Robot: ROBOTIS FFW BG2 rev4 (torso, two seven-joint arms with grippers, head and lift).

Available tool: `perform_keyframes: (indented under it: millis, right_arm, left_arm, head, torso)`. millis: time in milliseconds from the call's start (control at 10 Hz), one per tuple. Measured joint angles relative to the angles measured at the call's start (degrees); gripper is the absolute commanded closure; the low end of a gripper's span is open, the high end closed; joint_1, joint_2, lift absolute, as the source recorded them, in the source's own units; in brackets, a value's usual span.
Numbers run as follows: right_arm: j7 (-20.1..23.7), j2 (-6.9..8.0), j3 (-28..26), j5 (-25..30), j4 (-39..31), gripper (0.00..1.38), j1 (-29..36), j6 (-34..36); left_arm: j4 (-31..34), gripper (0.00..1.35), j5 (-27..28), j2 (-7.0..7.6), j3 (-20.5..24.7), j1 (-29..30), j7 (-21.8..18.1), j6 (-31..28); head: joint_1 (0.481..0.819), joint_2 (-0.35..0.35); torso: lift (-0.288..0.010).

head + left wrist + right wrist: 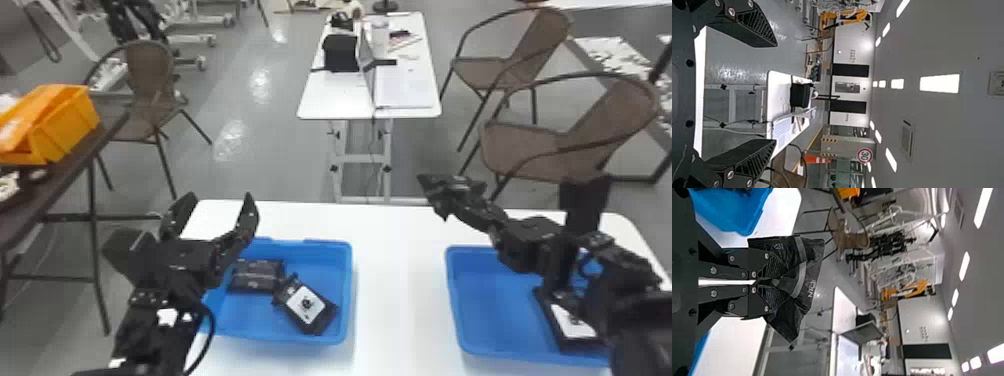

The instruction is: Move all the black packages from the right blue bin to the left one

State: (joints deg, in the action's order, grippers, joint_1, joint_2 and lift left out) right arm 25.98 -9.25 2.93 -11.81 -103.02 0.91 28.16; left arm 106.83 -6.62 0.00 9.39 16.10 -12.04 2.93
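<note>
**Above the white table: one package held, transfer incomplete**

Left of the right bin, the right gripper has its fingers clamped on a black package. Another package lies in that bin. The left gripper stands with fingers apart by the left bin.

Step judged: carry across. Recommended: keep the grip firm, clear the near rim, lower before release. The far-right corner offers open floor beyond the dark package and the white-faced package. Left arm narrows the approach; keep clear.
</note>
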Motion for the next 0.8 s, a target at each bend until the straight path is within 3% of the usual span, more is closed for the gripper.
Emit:
perform_keyframes:
  millis: [200,400,600,800]
  right_arm:
    - [4.81,1.47,3.97,-0.63,2.76,1.11,-5.72,-1.33]
    - [7.83,3.49,6.37,-2.92,6.12,1.11,-9.81,-2.57]
    - [8.57,3.42,9.37,-6.67,8.59,1.11,-12.57,-3.26]
    - [9.00,3.17,11.61,-8.81,10.24,1.11,-14.15,-3.46]
  left_arm:
    - [2.64,0.17,-3.51,0.00,-0.97,-1.34,0.00,-5.49]
    - [4.30,0.17,-10.82,0.00,-2.55,-3.65,0.00,-10.74]
    - [4.43,0.17,-19.59,0.00,-4.10,-5.74,0.00,-14.80]
    - [4.55,0.17,-23.49,0.59,-5.68,-7.08,-0.13,-15.94]
  head:
    - [0.695,0.182]
    - [0.663,0.204]
    - [0.640,0.206]
    - [0.631,0.204]
  torso:
    - [0.000]
    - [0.000]
    - [0.000]
    - [0.000]
